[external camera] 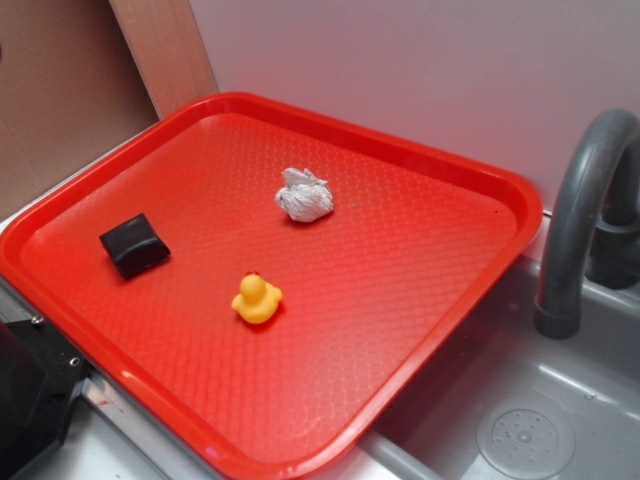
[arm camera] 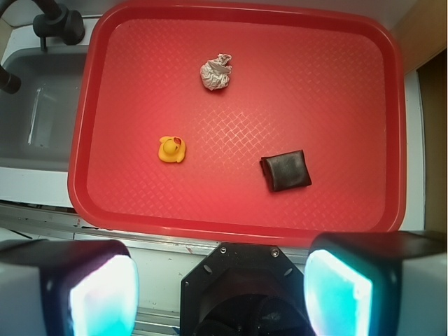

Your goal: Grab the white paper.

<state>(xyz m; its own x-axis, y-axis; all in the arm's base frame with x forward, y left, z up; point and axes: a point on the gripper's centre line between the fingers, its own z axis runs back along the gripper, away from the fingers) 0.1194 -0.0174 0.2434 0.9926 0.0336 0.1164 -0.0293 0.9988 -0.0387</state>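
Jaws held wide, empty, short of red tray (arm camera: 392,126). White paper (arm camera: 215,73) lies far side; lumpy ball may be nudged away if descent off-centre.

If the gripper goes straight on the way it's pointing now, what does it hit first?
Probably the tray's near rim or its bare floor just past it. The open gripper points down at that edge. The duck, block and paper lie farther on; depth is unclear.

no readable text, labels or signs
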